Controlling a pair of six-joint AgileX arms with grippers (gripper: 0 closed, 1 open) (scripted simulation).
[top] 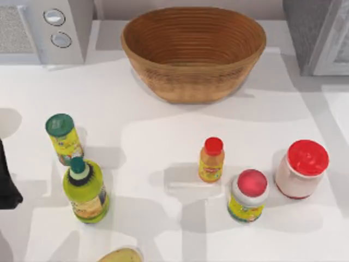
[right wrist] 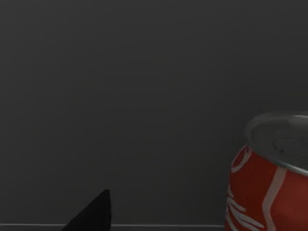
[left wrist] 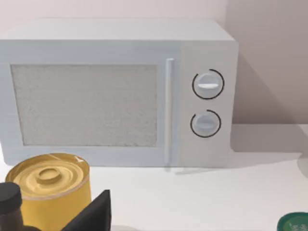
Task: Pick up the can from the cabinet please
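Woven wicker basket (top: 193,52), glossy red metal can (right wrist: 269,178), matt grey cabinet (top: 319,33), smooth white table (top: 163,125)

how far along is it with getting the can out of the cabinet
Done: the right wrist view sits in front of a dark grey wall with the red can standing upright close by, so the reach toward it looks made. In hand: lining up on the can; no grip is visible yet. Left: closing on it, lifting and bringing it out of the cabinet. The left arm waits at the table's left edge.

Basket (top: 193,52) sits between microwave (top: 46,30) at left and cabinet (top: 319,35) at right.
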